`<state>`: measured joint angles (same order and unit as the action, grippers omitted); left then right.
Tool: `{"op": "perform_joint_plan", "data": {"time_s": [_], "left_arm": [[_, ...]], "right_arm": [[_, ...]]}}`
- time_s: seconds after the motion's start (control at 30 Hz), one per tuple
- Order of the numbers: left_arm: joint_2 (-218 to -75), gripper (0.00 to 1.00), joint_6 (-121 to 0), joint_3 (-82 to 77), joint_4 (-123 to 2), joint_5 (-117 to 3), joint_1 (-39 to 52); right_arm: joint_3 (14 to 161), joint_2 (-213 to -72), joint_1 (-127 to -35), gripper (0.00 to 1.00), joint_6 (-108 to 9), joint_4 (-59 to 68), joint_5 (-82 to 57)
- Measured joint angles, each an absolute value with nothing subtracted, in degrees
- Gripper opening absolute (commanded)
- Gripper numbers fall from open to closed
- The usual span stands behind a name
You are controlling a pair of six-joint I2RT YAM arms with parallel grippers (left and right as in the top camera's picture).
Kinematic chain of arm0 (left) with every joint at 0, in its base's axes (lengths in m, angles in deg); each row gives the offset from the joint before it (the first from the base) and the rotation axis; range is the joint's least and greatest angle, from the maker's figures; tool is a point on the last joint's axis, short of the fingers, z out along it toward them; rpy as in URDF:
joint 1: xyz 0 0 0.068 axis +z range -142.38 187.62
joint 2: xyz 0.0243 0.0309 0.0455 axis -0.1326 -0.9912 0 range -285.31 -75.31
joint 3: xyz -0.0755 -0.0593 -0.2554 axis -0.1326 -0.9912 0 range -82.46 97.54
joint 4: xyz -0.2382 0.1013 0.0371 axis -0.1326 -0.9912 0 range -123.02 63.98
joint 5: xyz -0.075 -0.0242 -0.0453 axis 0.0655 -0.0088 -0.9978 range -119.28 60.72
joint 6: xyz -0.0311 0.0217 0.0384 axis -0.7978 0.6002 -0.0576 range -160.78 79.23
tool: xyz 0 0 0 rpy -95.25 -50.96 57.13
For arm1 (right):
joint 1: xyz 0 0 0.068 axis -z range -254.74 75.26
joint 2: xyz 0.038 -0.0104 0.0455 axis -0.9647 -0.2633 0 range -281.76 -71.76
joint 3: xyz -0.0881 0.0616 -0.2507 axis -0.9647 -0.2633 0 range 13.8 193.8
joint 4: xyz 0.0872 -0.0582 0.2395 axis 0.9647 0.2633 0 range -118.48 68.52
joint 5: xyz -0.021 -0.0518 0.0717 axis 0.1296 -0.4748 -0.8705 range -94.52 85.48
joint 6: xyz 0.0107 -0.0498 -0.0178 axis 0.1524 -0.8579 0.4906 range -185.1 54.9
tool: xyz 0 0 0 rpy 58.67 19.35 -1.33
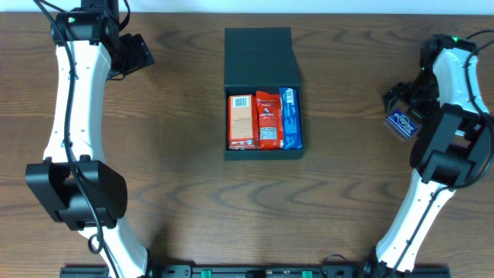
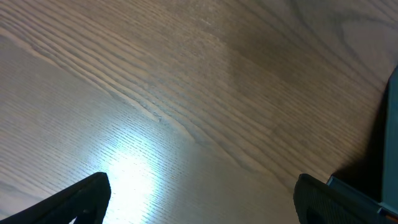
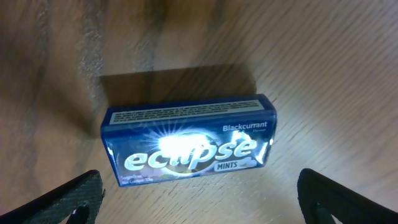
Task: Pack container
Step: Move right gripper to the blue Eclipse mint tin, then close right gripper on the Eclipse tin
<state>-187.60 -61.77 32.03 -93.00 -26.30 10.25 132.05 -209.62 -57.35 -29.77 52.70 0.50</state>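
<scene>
Dark teal-black cardboard container (image 1: 260, 48) sits in the upper middle of the overhead frame on the brown wood-grain table (image 1: 177, 154). Its flap lid is folded back toward the top edge.

At the upper left we see the left gripper (image 1: 133, 54), well apart from the box. In its wrist view the two black fingertips (image 2: 78, 199) show at the lower corners, spread wide, with only bare, glare-lit wood between them. A dark teal edge shows at the right border of that view.

Inside the box we count three packs lying side by side, running from left to right: an orange-and-white snack carton (image 1: 241, 121), a red snack packet (image 1: 267, 120) and a blue wrapped packet (image 1: 289, 117).

At the right of the overhead frame the right gripper (image 1: 403, 104) hangs over a dark blue rectangular Eclipse mints pack (image 1: 404, 124), which lies flat on the wood, well apart from the box. In the right wrist view the pack (image 3: 189, 140) fills the centre, label up. The black fingertips (image 3: 68, 199) stand apart at the lower corners, touching nothing we can see.
</scene>
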Motion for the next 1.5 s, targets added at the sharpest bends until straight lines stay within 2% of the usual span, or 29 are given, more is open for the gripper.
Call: {"op": "perform_joint_plan", "data": {"time_s": [1.0,1.33,1.5], "left_arm": [[-187.6,0.95,-61.8,32.0,-93.5,-26.3,10.3],[-187.6,0.95,-61.8,32.0,-93.5,-26.3,10.3],[-187.6,0.95,-61.8,32.0,-93.5,-26.3,10.3]], "right_arm": [[123.4,-207.5,-56.2,0.98,-35.2,38.7,-2.8],[122.0,-206.8,-56.1,0.89,-35.9,36.8,-4.1],[122.0,-206.8,-56.1,0.88,-36.0,36.6,-4.5]]}}
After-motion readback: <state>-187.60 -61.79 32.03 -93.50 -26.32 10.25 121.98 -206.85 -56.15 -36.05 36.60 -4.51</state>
